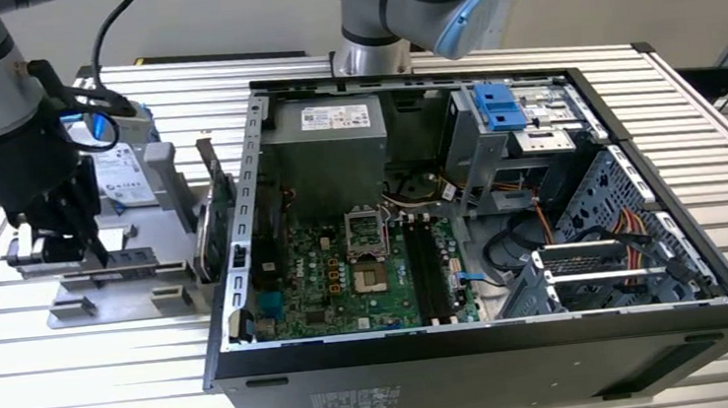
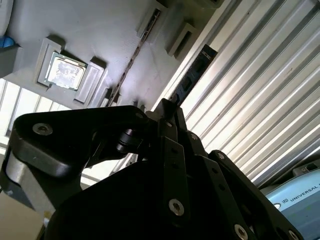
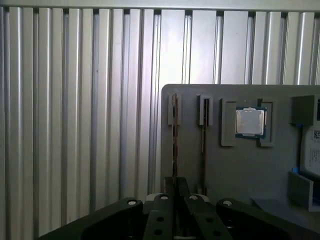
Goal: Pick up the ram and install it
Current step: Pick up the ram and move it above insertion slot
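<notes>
The ram (image 3: 175,135) is held up clear of its slot in the grey fixture plate (image 3: 280,165), a thin dark stick seen edge-on. In the second wrist view the ram (image 2: 194,72) runs away from the fingertips as a dark strip. My gripper (image 3: 175,186) sits over one end of it, its black fingers (image 3: 169,186) pressed close on either side of the board. In the exterior view the gripper (image 1: 84,250) hangs low over the plate (image 1: 121,285), at that view's left of the open computer case (image 1: 483,352).
A second thin stick (image 3: 203,132) stands in the neighbouring slot, and a processor chip (image 3: 250,122) lies in a pocket beyond it. A silver drive (image 1: 125,180) and an upright card (image 1: 225,226) stand on the plate. The motherboard's long memory slots (image 1: 430,277) lie inside the case.
</notes>
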You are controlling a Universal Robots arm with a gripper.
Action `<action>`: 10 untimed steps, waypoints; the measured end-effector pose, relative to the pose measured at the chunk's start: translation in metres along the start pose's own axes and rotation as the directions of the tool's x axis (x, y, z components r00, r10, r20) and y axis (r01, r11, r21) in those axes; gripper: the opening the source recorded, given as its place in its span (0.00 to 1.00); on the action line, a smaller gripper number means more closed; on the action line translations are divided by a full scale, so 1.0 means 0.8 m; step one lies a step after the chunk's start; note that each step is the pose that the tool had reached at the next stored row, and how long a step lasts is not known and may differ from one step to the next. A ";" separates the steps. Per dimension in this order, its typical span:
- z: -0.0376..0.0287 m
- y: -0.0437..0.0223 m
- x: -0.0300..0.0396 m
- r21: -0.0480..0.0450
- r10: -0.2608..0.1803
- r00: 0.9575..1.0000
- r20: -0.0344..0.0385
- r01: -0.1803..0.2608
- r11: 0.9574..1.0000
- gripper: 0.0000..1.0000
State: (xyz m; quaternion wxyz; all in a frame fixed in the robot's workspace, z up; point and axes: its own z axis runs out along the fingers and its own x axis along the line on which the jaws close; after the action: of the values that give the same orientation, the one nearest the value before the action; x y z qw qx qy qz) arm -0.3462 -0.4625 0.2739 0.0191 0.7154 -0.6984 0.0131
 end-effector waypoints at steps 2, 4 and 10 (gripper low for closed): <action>-0.0023 0.0000 0.0001 0.000 0.000 1.000 0.000 0.000 1.000 0.00; -0.0048 -0.0001 0.0003 0.000 0.000 1.000 0.000 0.000 1.000 0.00; -0.0126 0.0001 0.0006 0.000 0.000 1.000 0.000 0.000 1.000 0.00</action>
State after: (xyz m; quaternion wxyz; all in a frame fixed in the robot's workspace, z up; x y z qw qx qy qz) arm -0.3461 -0.4626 0.2840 0.0191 0.7154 -0.6983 0.0131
